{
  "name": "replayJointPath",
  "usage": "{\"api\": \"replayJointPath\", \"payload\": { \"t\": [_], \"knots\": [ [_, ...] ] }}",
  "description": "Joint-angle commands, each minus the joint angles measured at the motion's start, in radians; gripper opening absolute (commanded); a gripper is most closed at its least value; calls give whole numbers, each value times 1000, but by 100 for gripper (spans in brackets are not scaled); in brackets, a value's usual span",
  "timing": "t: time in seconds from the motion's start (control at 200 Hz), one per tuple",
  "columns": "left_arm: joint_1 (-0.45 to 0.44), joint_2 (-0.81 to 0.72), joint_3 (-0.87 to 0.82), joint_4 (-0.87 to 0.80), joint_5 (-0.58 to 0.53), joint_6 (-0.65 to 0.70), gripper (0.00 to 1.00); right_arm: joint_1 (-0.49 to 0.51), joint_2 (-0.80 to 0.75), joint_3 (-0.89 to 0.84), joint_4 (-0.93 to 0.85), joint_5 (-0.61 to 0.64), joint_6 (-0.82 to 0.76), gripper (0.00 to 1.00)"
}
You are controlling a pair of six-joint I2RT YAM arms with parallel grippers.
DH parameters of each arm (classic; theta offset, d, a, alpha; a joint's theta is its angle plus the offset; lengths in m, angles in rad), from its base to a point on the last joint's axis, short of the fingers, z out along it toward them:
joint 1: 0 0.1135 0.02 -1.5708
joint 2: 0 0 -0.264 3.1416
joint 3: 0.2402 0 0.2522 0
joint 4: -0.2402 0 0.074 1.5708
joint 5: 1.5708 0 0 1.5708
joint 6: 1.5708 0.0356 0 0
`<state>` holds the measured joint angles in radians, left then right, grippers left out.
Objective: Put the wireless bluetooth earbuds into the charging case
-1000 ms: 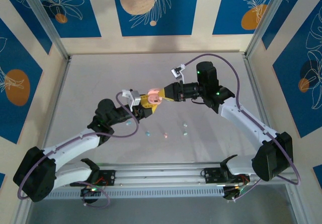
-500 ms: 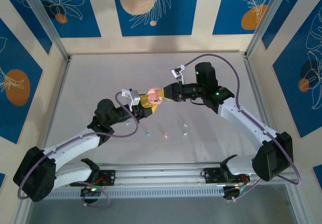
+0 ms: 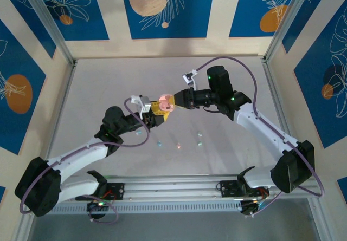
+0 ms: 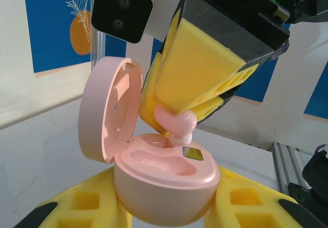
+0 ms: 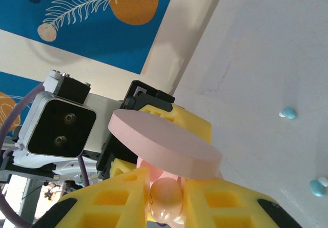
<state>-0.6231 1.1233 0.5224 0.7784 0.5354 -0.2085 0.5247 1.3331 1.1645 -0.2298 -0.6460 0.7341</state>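
— Above the table [image 3: 108, 89], what are you holding?

— My left gripper [image 4: 164, 210] clamps the open pink charging case [image 4: 164, 184], its lid [image 4: 105, 115] swung back. My right gripper [image 4: 179, 116] pinches a pink earbud [image 4: 177, 123], its low end dipping behind the case's rim.

— Does your right wrist see that?

— No, the lid hides the well. It shows two pale blue earbuds [image 5: 289, 113] loose on the table instead.
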Motion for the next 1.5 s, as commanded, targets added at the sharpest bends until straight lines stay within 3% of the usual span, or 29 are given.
{"api": "replayJointPath", "payload": {
  "t": [0.0, 0.87, 1.05, 1.276, 1.371, 1.496],
  "knots": [
    [-4, -5, 25, 79, 25, -13, 29, 12, 5, 39, -81, 56, -56, 26],
    [-5, -14, 31, 36, 8, 6, 29, 23, -46, 100, -193, 153, -87, 53],
    [-6, -26, 30, 19, -9, 18, 29, 11, -87, 81, -171, 163, -101, 54],
    [-6, -45, 25, -2, -59, 29, 29, -26, -192, 6, -148, 323, -93, 52],
    [-6, -45, 34, -2, -84, 24, 28, -74, -247, -68, -93, 346, -42, 46],
    [-5, -43, 51, -16, -113, 20, 28, -170, -300, -183, -16, 288, 4, 41]
  ]
}}
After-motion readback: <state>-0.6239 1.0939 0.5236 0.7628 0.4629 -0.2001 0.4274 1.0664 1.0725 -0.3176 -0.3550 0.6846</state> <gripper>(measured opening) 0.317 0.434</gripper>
